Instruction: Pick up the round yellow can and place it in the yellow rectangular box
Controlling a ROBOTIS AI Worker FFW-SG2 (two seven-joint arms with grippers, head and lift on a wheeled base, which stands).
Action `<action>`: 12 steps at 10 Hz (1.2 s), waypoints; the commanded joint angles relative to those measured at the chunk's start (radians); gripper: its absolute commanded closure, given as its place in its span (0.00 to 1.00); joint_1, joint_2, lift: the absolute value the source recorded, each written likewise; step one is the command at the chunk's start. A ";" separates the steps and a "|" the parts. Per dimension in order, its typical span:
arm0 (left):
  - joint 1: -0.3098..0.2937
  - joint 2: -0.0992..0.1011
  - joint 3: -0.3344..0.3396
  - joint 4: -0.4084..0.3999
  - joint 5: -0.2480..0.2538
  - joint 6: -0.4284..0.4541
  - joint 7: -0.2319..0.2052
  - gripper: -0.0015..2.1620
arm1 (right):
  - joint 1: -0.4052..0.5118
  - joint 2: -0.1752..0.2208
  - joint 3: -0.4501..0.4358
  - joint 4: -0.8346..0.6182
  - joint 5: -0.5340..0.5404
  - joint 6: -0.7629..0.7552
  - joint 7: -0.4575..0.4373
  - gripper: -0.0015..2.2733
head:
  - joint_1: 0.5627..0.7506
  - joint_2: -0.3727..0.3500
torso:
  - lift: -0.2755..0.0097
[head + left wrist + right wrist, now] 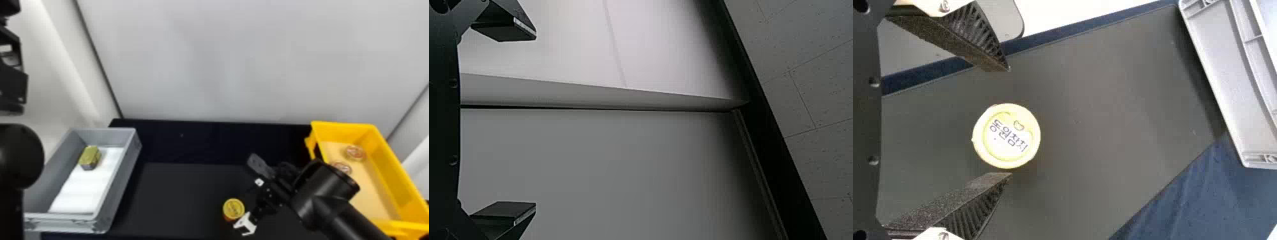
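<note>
The round yellow can stands upright on the dark table, left of the yellow rectangular box. At it is my right gripper, angled in from the right. From the right wrist, the can's yellow lid lies between the tips of the right gripper, whose fingers are wide apart with a gap on both sides of the can. My left arm is parked at the left edge, away from the table; its gripper is open and holds nothing.
A grey bin on the left holds a gold-green block on a white sheet. Two round cans, one of them farther back, lie in the yellow box. A pale wall rises behind the table.
</note>
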 commanded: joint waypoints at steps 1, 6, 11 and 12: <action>-0.001 0.000 -0.001 0.002 0.000 -0.004 0.000 0.04 | -0.016 0.018 -0.003 0.058 0.000 -0.056 -0.006 0.00 | 0.70 0.59 | 0.96; -0.001 -0.003 -0.002 0.006 0.000 -0.020 0.000 0.04 | -0.036 0.035 0.003 0.138 -0.001 -0.120 -0.020 0.00 | 0.70 0.59 | 0.96; -0.004 -0.006 -0.007 0.008 -0.003 -0.027 0.000 0.04 | -0.040 0.041 0.005 0.171 -0.001 -0.151 -0.027 0.00 | 0.70 0.59 | 0.96; -0.004 -0.009 -0.009 0.011 -0.003 -0.027 0.000 0.04 | -0.042 0.044 0.003 0.182 -0.003 -0.160 -0.030 0.00 | 0.70 0.59 | 0.96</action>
